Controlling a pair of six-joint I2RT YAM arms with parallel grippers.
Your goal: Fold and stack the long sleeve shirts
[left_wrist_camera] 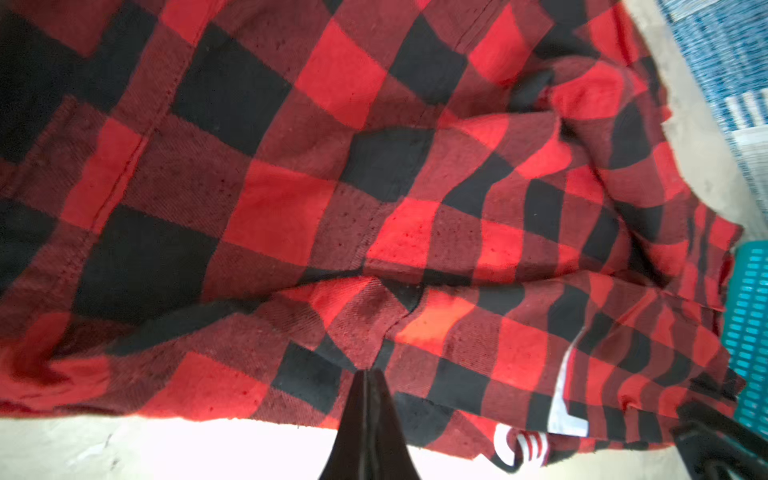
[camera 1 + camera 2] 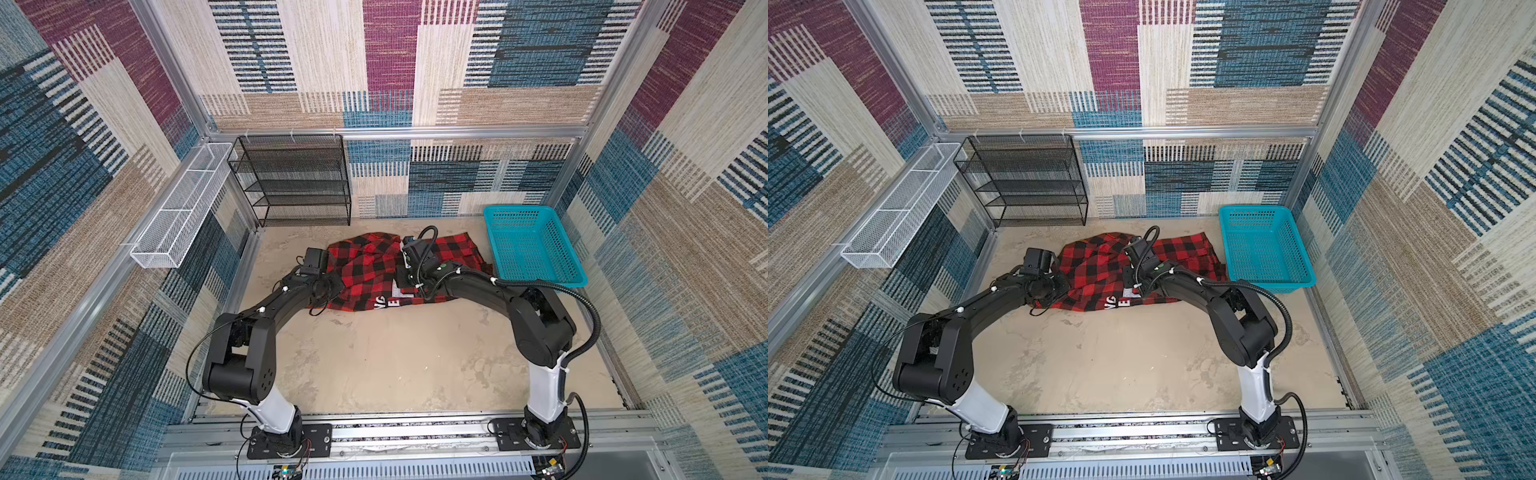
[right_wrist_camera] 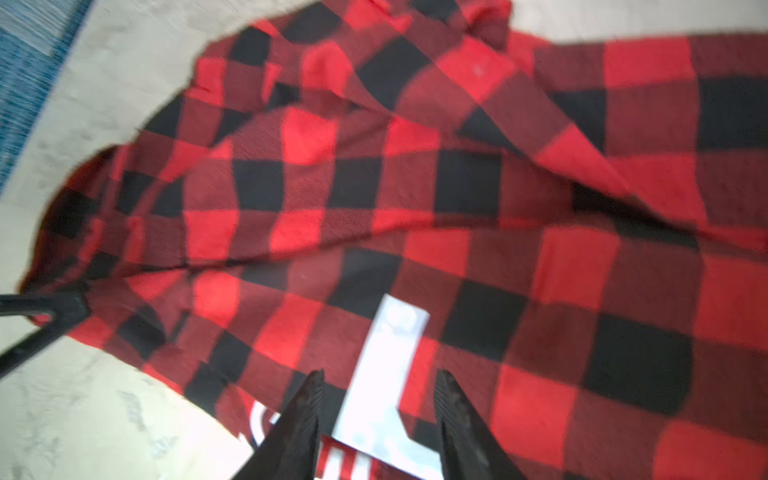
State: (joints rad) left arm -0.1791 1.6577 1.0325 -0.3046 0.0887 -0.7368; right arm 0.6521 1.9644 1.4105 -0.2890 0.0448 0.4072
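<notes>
One long sleeve shirt, a red-and-black check flannel with white lettering, lies crumpled at the back middle of the table in both top views. My left gripper is at the shirt's left edge, shut on a pinched fold of the fabric, which rises to a peak at its tips. My right gripper hovers open over the shirt's middle. A white patch of lettering shows between its fingers. They hold nothing.
A teal plastic basket stands empty at the back right, touching the shirt's right side. A black mesh shelf rack stands at the back left, and a white wire basket hangs on the left wall. The sandy tabletop stretches in front.
</notes>
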